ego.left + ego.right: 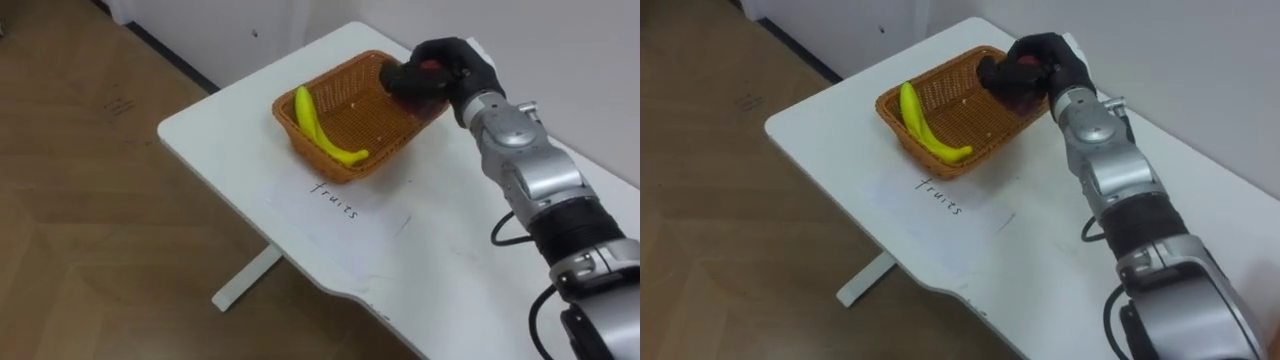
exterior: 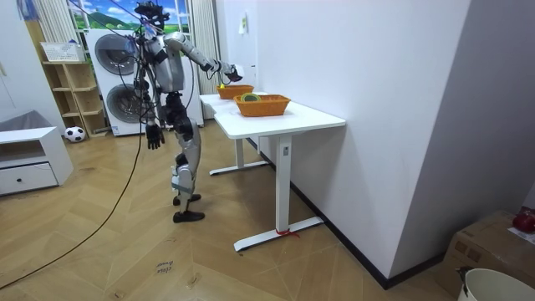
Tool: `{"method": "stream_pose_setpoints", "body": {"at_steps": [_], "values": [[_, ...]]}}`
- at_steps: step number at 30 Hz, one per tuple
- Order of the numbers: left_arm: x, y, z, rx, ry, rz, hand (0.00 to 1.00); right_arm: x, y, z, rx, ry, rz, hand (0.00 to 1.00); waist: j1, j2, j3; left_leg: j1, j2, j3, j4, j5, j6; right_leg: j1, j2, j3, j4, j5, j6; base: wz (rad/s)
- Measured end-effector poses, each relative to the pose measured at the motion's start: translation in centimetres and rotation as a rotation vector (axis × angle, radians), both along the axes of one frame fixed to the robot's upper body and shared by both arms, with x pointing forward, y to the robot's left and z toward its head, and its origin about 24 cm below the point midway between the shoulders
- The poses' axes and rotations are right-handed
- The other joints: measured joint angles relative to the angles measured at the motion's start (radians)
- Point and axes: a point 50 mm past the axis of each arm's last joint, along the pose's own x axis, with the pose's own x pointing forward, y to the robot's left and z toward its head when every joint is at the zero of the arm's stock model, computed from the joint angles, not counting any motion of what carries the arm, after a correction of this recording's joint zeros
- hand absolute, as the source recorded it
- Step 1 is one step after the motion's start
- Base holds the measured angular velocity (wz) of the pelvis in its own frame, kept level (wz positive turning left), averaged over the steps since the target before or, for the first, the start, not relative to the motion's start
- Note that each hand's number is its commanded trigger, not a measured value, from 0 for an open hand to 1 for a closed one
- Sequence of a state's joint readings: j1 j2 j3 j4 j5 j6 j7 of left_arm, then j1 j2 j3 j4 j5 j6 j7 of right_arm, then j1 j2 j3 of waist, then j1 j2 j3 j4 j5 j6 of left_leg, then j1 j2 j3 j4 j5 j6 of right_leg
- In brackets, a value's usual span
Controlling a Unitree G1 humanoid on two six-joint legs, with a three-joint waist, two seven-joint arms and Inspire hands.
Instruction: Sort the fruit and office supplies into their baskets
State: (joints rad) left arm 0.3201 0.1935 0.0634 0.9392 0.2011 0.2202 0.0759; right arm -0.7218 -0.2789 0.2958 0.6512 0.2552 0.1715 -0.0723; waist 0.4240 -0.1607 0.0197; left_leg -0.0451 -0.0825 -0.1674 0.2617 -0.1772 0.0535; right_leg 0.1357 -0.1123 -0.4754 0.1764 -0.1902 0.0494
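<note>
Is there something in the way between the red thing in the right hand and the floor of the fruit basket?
Nothing visible. The right hand, curled round a red thing, is over the far corner of the basket. The banana lies along the opposite side, apart from it. The floor directly under the hand is hidden.

The basket (image 1: 350,95) is woven wicker, the table (image 1: 230,130) smooth matt white, the floor (image 1: 90,200) wood-grained parquet.

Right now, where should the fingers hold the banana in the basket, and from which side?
Probably its middle, from above: the banana hugs the left wall of the basket, which blocks a sideways reach. Fingers across its width. The right hand holds a reddish thing over the far corner.
</note>
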Motion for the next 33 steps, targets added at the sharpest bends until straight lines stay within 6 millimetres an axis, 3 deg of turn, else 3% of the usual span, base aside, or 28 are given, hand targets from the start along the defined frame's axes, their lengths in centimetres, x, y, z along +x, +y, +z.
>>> {"method": "stream_pose_setpoints", "body": {"at_steps": [3,8,9,11,12,15,27,33], "values": [[0.15,0.02,0.06,-0.004,-0.009,-0.003,0.00,-0.01,0.15,-0.06,-0.008,-0.001,0.000,1.00,0.006,0.008,0.0025,0.003,0.000,-0.001,-0.002,0.000,0.001,-0.001,-0.008,-0.026,0.014,0.000,0.001,0.00],[0.23,-0.11,0.04,-0.015,-0.009,-0.010,0.00,-0.07,0.42,-0.22,-0.053,-0.006,0.000,1.00,0.025,0.021,-0.0013,0.002,-0.002,-0.001,-0.004,-0.002,0.007,-0.005,-0.014,-0.048,0.030,0.000,0.001,0.01],[0.16,-0.15,0.03,-0.017,-0.007,-0.009,0.00,-0.07,0.42,-0.22,-0.054,-0.007,-0.002,0.95,0.027,0.022,-0.0017,0.003,-0.003,-0.002,-0.004,-0.002,0.008,-0.004,-0.015,-0.049,0.030,0.000,0.001,0.06],[-0.01,-0.18,0.02,-0.018,-0.003,-0.007,0.00,-0.08,0.43,-0.24,-0.057,-0.009,-0.009,0.68,0.029,0.025,-0.0025,0.004,-0.006,-0.007,-0.004,-0.002,0.009,0.001,-0.017,-0.054,0.030,-0.001,0.001,0.11],[-0.12,-0.18,0.02,-0.018,-0.001,-0.005,0.00,-0.07,0.41,-0.22,-0.057,-0.011,-0.015,0.00,0.029,0.028,-0.0031,0.003,-0.010,-0.011,-0.004,-0.001,0.010,0.003,-0.019,-0.054,0.030,-0.002,0.004,0.14],[-0.25,-0.18,0.05,-0.018,-0.001,-0.004,0.00,-0.06,0.39,-0.19,-0.058,-0.016,-0.027,0.00,0.029,0.032,-0.0031,0.003,-0.018,-0.016,-0.004,-0.002,0.014,0.004,-0.025,-0.054,0.029,-0.008,0.014,0.08],[-0.62,-0.19,0.05,-0.023,0.008,-0.003,0.00,-0.13,0.67,-0.42,-0.066,-0.008,-0.014,0.00,0.036,0.034,-0.0023,0.004,-0.018,-0.021,-0.005,-0.003,0.015,0.007,-0.024,-0.053,0.028,-0.009,0.015,0.00],[-0.72,-0.17,0.04,-0.023,0.012,-0.003,0.00,-0.13,0.69,-0.43,-0.061,-0.006,-0.013,0.00,0.035,0.027,-0.0067,0.004,-0.018,-0.020,-0.005,-0.003,0.016,0.007,-0.025,-0.054,0.029,-0.009,0.015,0.00]]}}
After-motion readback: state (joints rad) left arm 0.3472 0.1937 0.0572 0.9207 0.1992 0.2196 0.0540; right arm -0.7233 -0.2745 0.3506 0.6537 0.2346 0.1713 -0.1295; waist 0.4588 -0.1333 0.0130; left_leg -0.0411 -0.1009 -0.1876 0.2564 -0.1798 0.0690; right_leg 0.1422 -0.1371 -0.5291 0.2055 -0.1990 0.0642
